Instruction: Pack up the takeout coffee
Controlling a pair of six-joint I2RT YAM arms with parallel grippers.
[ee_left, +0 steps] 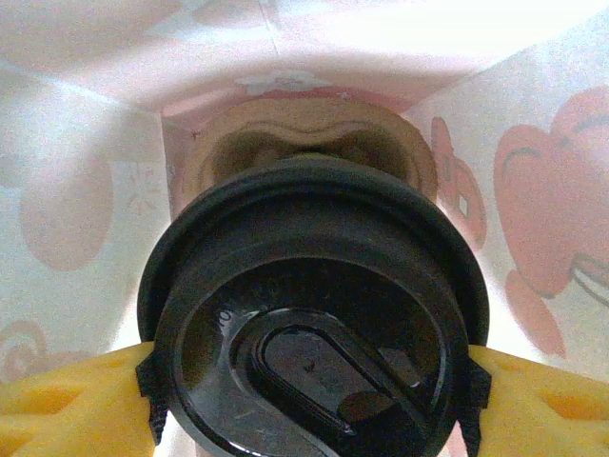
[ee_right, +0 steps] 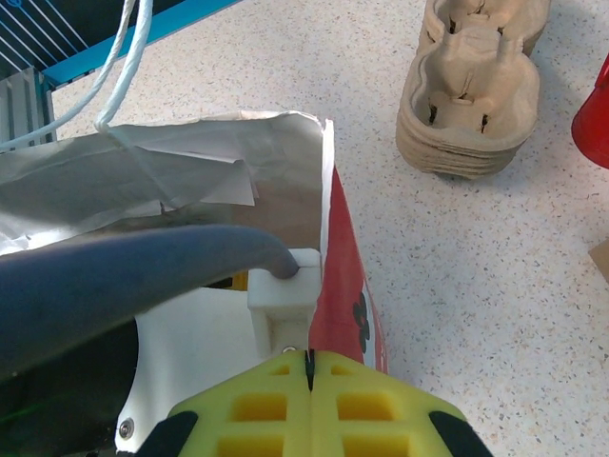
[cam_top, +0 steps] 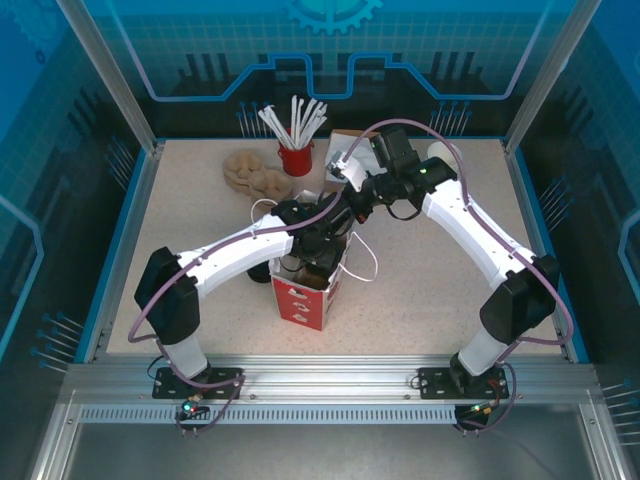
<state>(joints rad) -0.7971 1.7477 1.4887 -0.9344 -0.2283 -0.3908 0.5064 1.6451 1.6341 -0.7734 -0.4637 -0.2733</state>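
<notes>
Coffee first: your left wrist camera looks straight down on the takeout coffee (ee_left: 314,324), its round black lid up and close to the lens, deep inside the paper bag (ee_left: 76,190). The left gripper (ee_left: 312,395) stands wide, and its yellow fingers (ee_left: 67,405) meet the lid's rim on both sides, so it has the cup by the lid. Past the lid, at the bottom of the bag, you can see a brown pulp carrier (ee_left: 304,143); whether the cup sits in it or hangs above it you cannot tell from here.

From the overhead camera you get what the wrist cannot give: the bag (cam_top: 300,300) stands upright near the middle of the table (cam_top: 430,290), red and white, with the left arm reaching down into its open top and hiding the cup.

Your right wrist camera gives you the bag's rim. The right gripper (ee_right: 309,367) is closed tight, fingers together, pinching the top edge of the bag's red side (ee_right: 347,286). A white string handle (ee_right: 124,57) loops up beyond the far rim.

Behind the bag, well apart from it, a stack of pulp carriers (cam_top: 255,175) lies on the table, and just beside that a red cup (cam_top: 296,158) holds white sticks (cam_top: 300,115).
</notes>
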